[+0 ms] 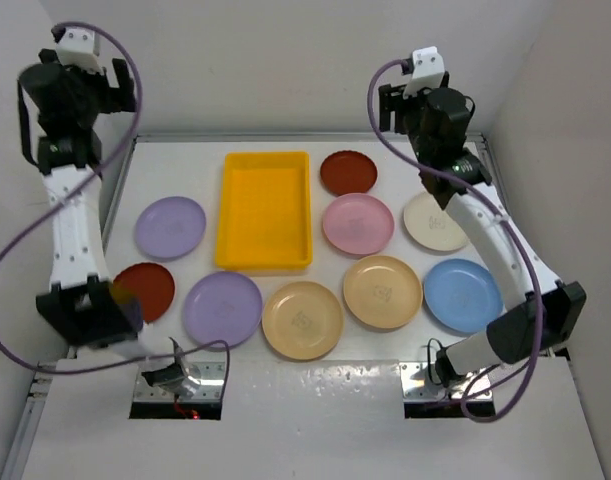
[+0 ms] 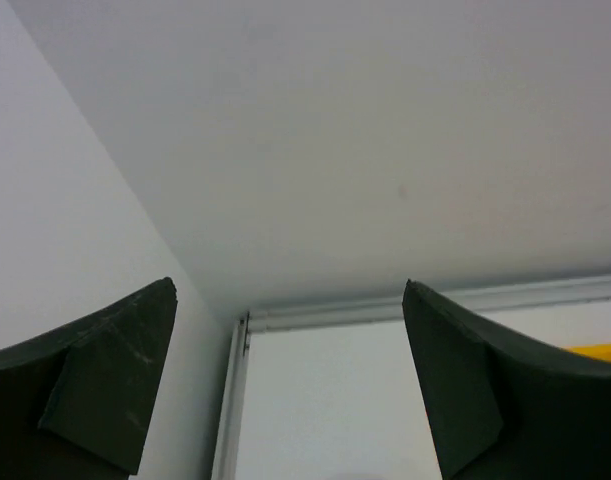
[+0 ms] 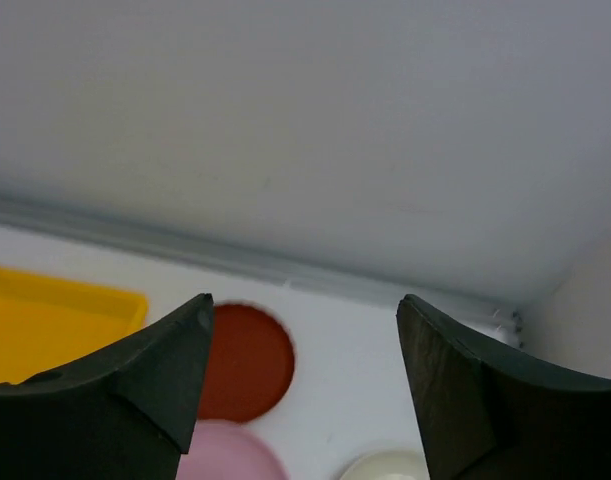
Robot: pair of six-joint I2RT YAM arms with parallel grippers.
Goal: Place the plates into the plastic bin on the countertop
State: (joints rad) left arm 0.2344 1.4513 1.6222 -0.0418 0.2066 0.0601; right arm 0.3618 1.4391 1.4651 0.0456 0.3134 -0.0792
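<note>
Yellow plastic marks your target: the bright yellow rectangular plastic bin [image 1: 264,210] sits lengthwise on the glossy white countertop [image 1: 315,385], close to the far edge and a little left of centre. All nine plates lie flat on the countertop around it, outside its rim. To its left you have a round purple plastic plate [image 1: 170,227] just beside the bin's left wall, a dark red round plate [image 1: 144,291] nearer the left edge with its rim partly hidden by your left arm, and a second purple plate [image 1: 222,309] near the bin's near-left corner. Along the near side run a tan-yellow round plate [image 1: 303,319], a second tan-yellow plate [image 1: 382,291] and a light blue round plate [image 1: 463,295], set close together. To the right of the bin lie a pink round plate [image 1: 358,223], a cream round plate [image 1: 436,222] partly hidden by your right arm, and a second dark red plate [image 1: 347,172] by the far edge. Both arms are raised toward the far corners. Your left gripper [image 2: 290,295] faces the far left corner with its fingers spread wide, released. Your right gripper [image 3: 305,300] hangs above the far right part of the countertop, fingers likewise apart and released, with the second dark red plate, the pink plate and a corner of the bin below it.
</note>
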